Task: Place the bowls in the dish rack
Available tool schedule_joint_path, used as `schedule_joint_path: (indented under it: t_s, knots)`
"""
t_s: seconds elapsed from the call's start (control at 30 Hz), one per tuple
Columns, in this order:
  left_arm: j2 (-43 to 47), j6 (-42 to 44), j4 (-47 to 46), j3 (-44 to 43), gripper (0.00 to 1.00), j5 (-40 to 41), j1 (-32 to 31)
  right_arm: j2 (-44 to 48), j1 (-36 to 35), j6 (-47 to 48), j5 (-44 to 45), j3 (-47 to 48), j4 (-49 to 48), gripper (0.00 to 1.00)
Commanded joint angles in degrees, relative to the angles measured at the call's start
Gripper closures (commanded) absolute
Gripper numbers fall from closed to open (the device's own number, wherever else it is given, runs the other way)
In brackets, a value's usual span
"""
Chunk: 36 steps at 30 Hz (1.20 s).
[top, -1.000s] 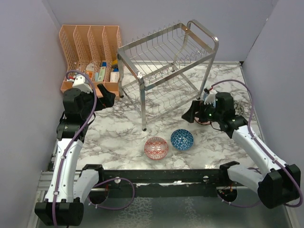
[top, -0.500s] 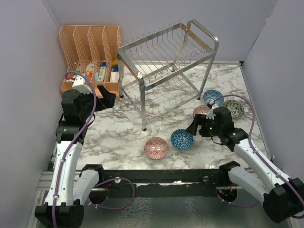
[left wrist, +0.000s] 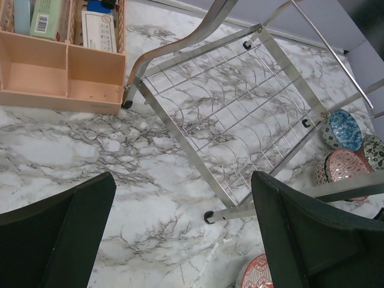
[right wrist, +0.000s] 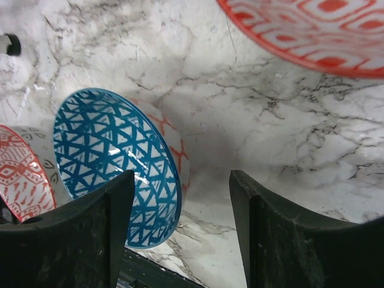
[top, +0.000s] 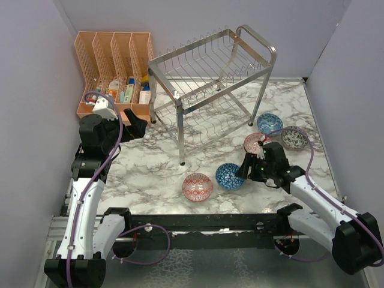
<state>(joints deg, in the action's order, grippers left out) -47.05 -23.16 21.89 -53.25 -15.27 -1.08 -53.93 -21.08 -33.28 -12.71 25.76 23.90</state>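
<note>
The silver dish rack (top: pixel 210 78) stands at the back centre with nothing in it. A red-pink bowl (top: pixel 197 186) and a blue bowl (top: pixel 230 176) sit near the front, and three more bowls (top: pixel 269 123) lie at the right. My right gripper (top: pixel 243 171) hangs low at the blue bowl's right edge. In the right wrist view the blue bowl (right wrist: pixel 114 165) has its rim between the fingers (right wrist: pixel 90 234), one over its inside and one outside, jaws still apart. My left gripper (left wrist: pixel 180 240) is open above bare marble by the rack's lower tier (left wrist: pixel 240 114).
An orange slotted organiser (top: pixel 114 66) with bottles stands at the back left, just beyond the left gripper. Purple walls close in the left, right and back. A rack foot (left wrist: pixel 209 216) rests on the marble between the left fingers' view. A red patterned bowl (right wrist: pixel 312 30) lies beyond the right gripper.
The right arm has swung from beside the far right bowls toward the front, down to the blue bowl, and its jaws have narrowed. The left arm has stayed still.
</note>
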Motion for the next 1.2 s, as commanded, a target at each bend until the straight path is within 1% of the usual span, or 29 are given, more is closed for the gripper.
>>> schedule_joint_path:
  t_s: [0.0,0.2,0.27,0.33,0.47,0.67,0.77,1.0,1.03,1.13,1.17]
  knots:
    - [0.82,0.47,-1.43,0.79,0.01,-1.17,0.38,-0.52,-2.1,-1.84,2.09,-1.93,-3.22,0.37]
    - [0.52,0.56,-1.59,1.46,0.01,-1.01,0.38,-0.88,-4.01,-2.59,4.98,-2.17,-3.57,0.42]
    - [0.51,0.56,-1.67,1.69,0.01,-0.93,0.38,-1.05,-4.77,-2.75,5.74,-1.98,-3.51,0.45]
    - [0.55,0.59,-1.68,1.94,0.01,-0.76,0.38,-1.6,-5.96,-2.97,6.75,-1.65,-3.49,0.45]
    - [0.6,0.77,-1.58,2.18,0.01,-0.26,0.38,-3.44,-9.51,-3.96,9.96,-0.88,-3.15,0.46]
    - [0.73,0.81,-1.3,2.27,0.01,0.75,0.3,-5.7,-16.26,-6.77,17.93,1.59,-1.39,0.48]
    - [0.82,0.79,-1.24,2.28,0.01,1.02,0.29,-6.28,-17.63,-7.93,20.11,2.05,-1.03,0.51]
    - [1.08,1.03,-0.96,2.43,0.01,2.03,-0.31,-8.54,-18.99,-8.79,21.41,2.38,-1.62,0.67]
    - [1.15,1.06,-0.89,2.52,0.01,2.08,-0.32,-8.88,-19.26,-8.96,21.63,2.52,-1.69,0.73]
    - [1.34,1.1,-0.83,2.61,0.01,2.17,-0.5,-9.02,-20.05,-9.4,22.93,3.22,-1.42,0.94]
    - [1.42,1.04,-0.78,2.63,0.01,2.24,-0.58,-8.8,-20.23,-9.43,23.49,3.57,-1.22,0.98]
